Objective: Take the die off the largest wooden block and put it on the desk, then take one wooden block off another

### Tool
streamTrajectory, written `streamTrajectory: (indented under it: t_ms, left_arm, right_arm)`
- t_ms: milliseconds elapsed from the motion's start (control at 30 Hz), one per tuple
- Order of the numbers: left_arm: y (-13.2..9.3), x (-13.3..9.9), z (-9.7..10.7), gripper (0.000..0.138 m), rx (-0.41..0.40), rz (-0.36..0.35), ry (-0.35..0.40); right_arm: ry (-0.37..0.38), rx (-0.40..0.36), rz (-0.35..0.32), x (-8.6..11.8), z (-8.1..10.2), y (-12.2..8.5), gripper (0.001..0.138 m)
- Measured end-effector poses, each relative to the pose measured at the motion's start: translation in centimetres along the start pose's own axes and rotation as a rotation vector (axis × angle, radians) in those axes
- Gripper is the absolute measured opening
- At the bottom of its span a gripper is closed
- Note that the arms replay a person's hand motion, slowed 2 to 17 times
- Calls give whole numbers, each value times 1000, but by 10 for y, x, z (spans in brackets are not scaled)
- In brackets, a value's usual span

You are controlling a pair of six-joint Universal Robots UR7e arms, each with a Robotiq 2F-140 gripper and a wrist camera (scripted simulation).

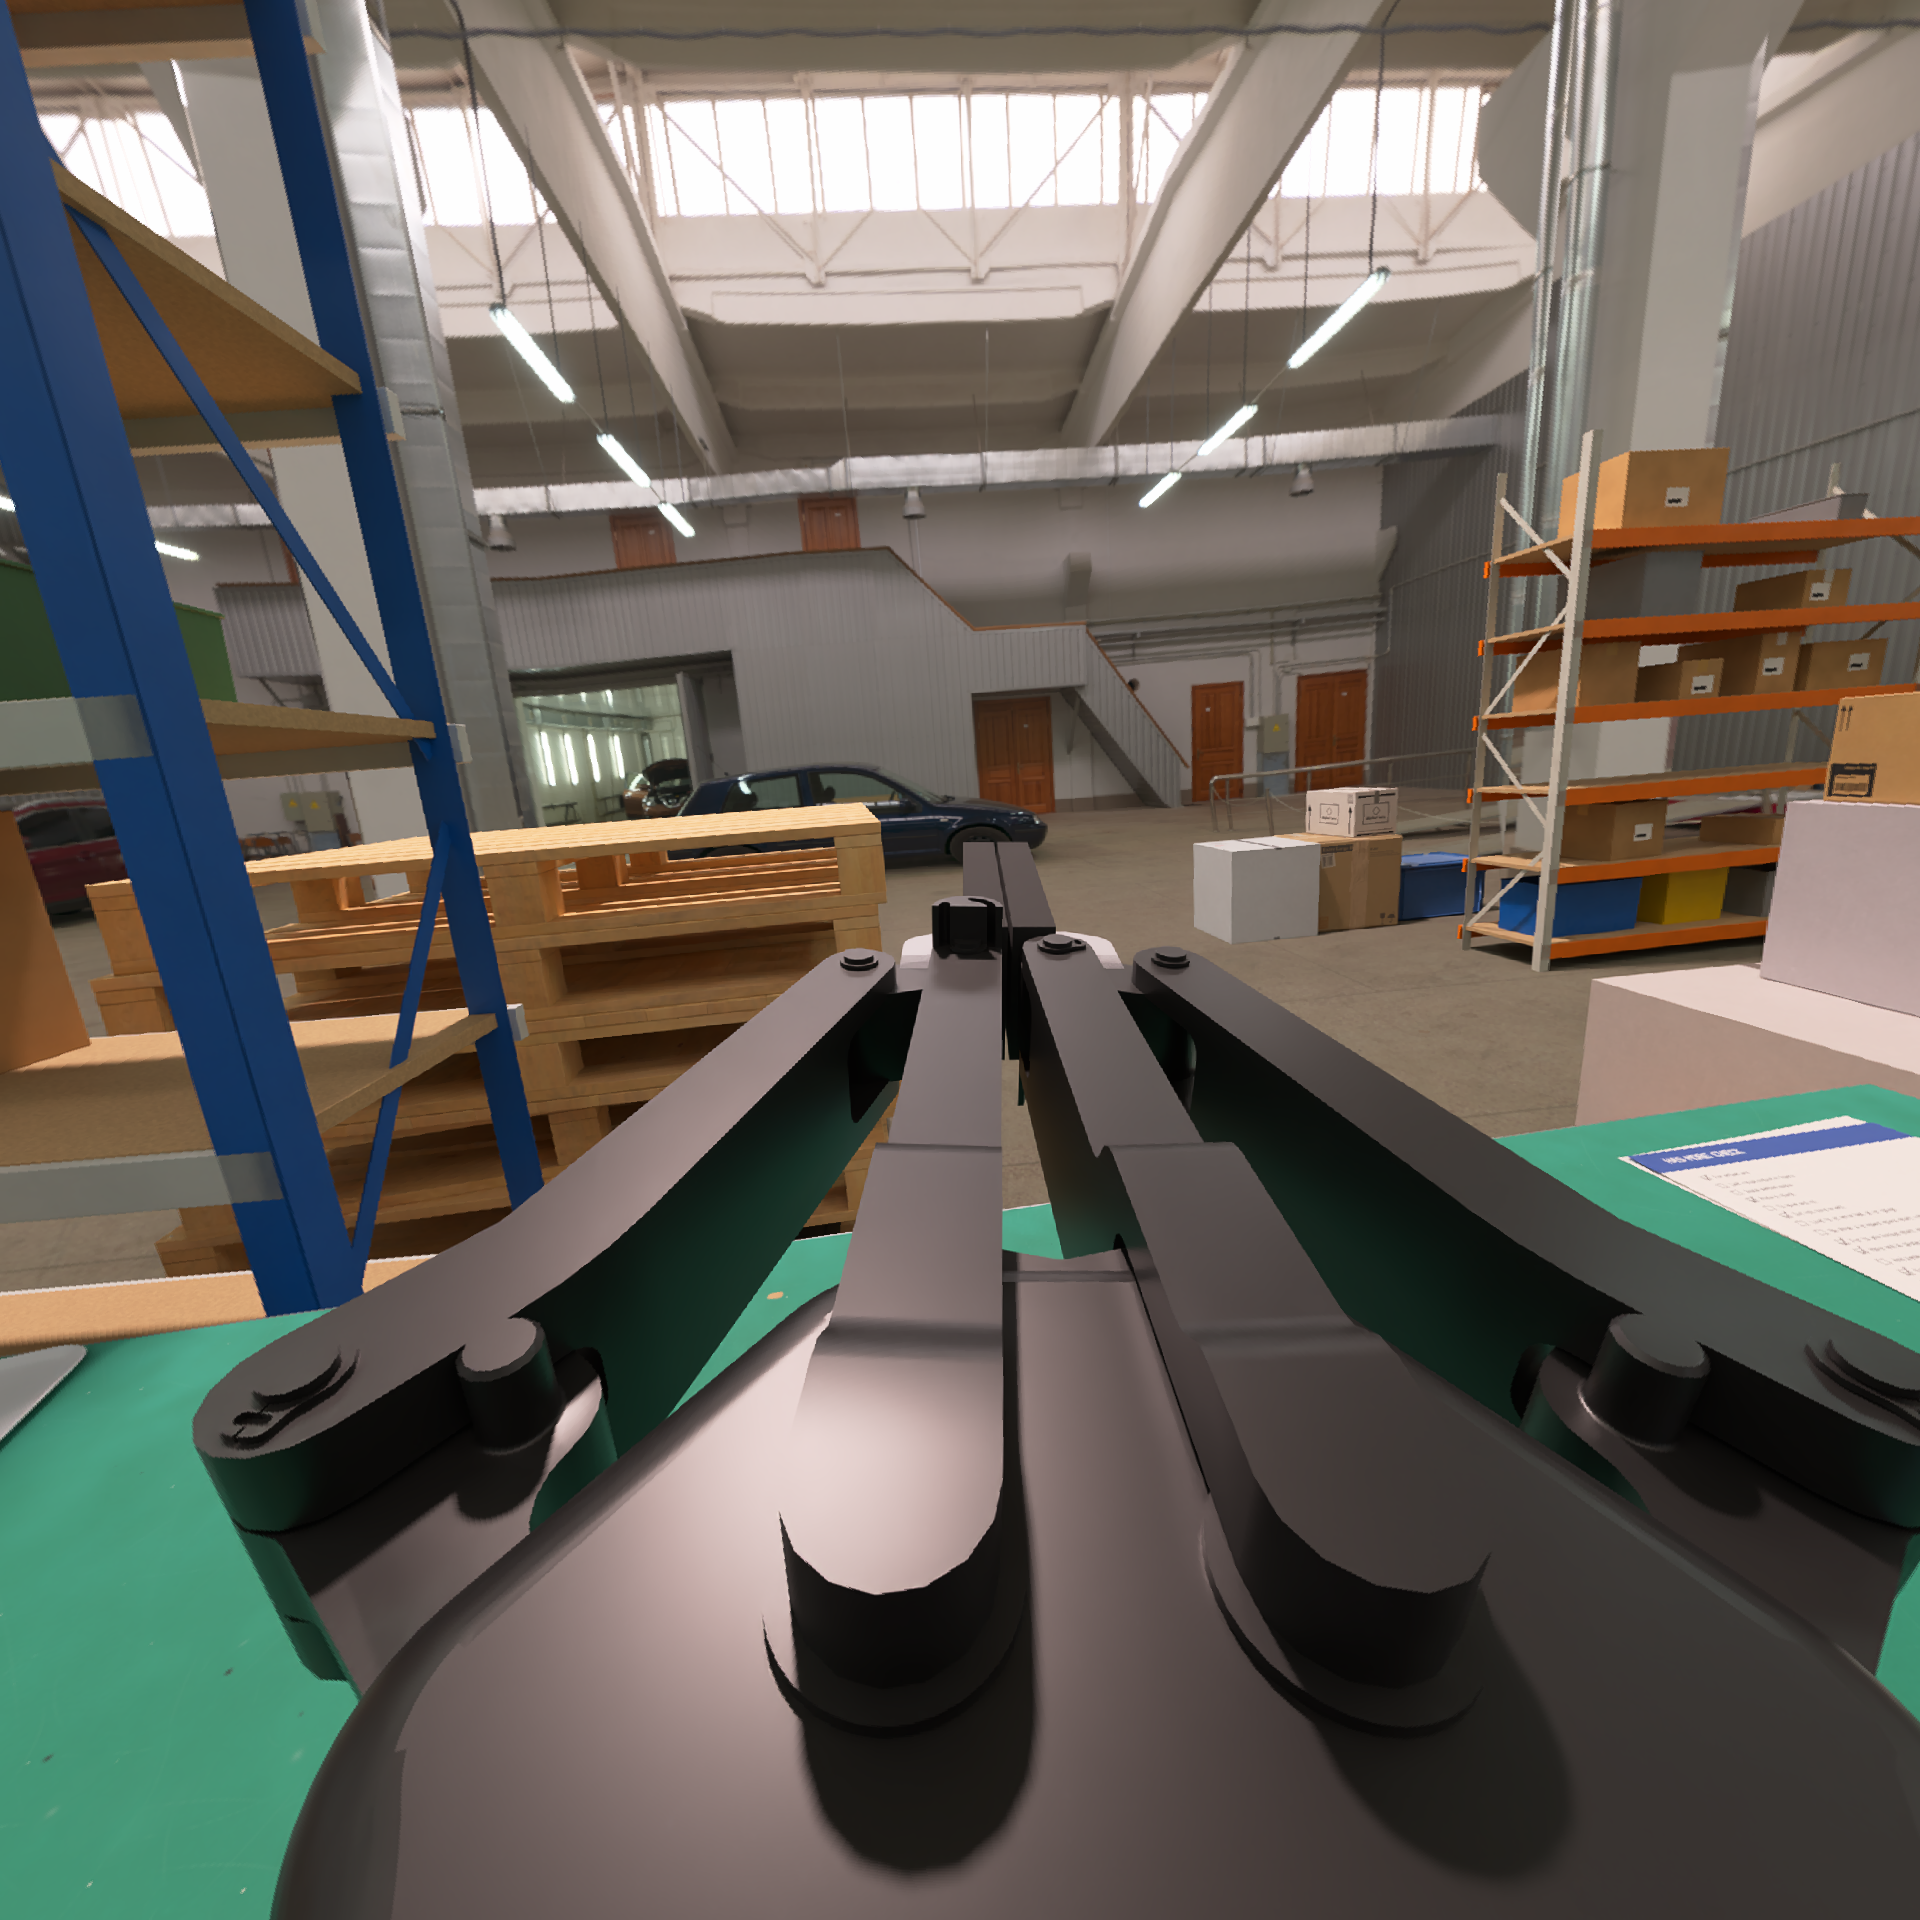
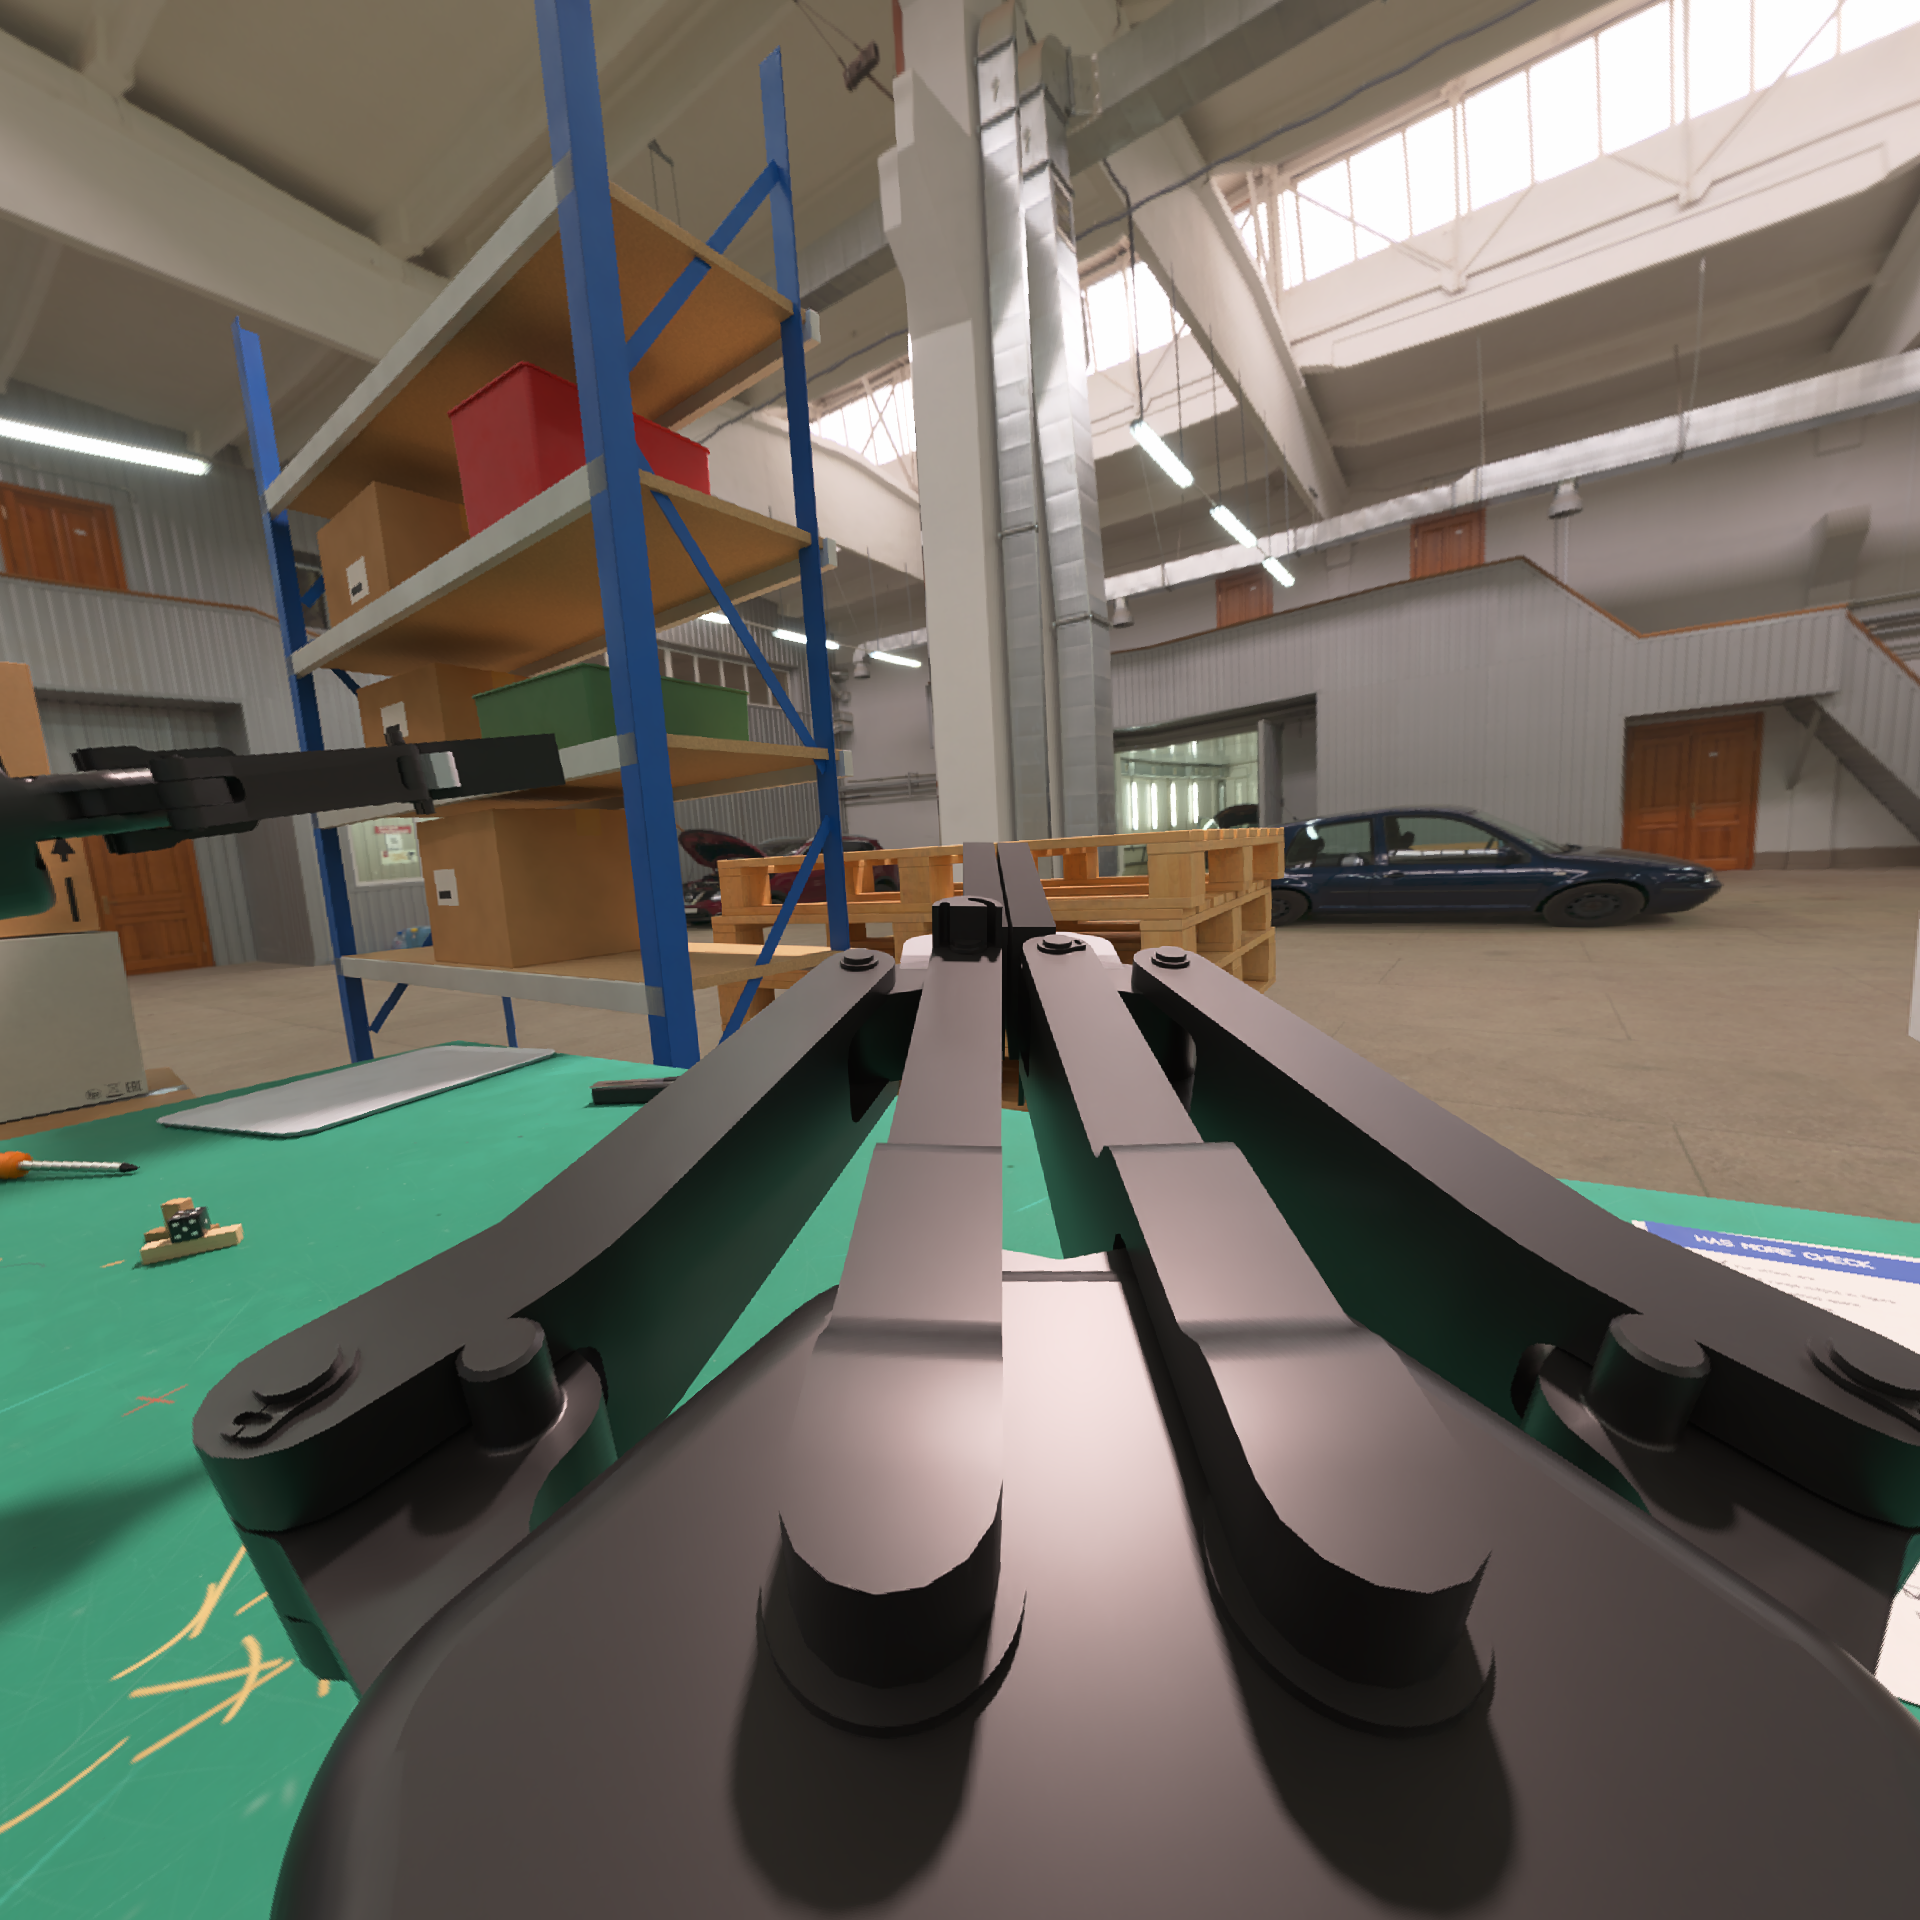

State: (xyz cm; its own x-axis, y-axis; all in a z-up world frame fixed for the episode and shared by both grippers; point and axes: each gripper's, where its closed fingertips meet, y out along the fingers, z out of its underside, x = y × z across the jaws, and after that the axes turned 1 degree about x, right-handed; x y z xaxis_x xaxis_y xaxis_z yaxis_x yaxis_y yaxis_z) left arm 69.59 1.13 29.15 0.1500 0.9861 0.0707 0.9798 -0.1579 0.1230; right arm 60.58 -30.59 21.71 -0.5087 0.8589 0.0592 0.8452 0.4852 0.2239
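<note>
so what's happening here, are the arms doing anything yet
Not yet. Both hands are shut and empty, raised above the green desk. The right hand and left hand each point out toward the warehouse hall. The dark die sits on the largest wooden block, with a small wooden block beside it, far off to the right hand's left. A screwdriver lies nearby. Nothing is being touched.

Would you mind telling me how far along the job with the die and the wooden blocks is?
Nothing looks done yet. In the right wrist view the die sits on the largest wooden block, with a smaller block beside it. Nothing is in hand: the left gripper and right gripper are both shut and empty, pointing away from the stack. Moving the die to the desk and separating the blocks remain.
</note>
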Motion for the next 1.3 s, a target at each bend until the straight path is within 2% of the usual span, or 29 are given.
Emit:
streamTrajectory:
  t_ms: [600,1300]
  left_arm:
    - [5,-17,11,1,22,40,12]
    - [2,-48,10,1,28,147,37]
  right_arm:
    - [0,27,14,-8,9,0,1]
    - [-33,38,18,-7,14,2,1]
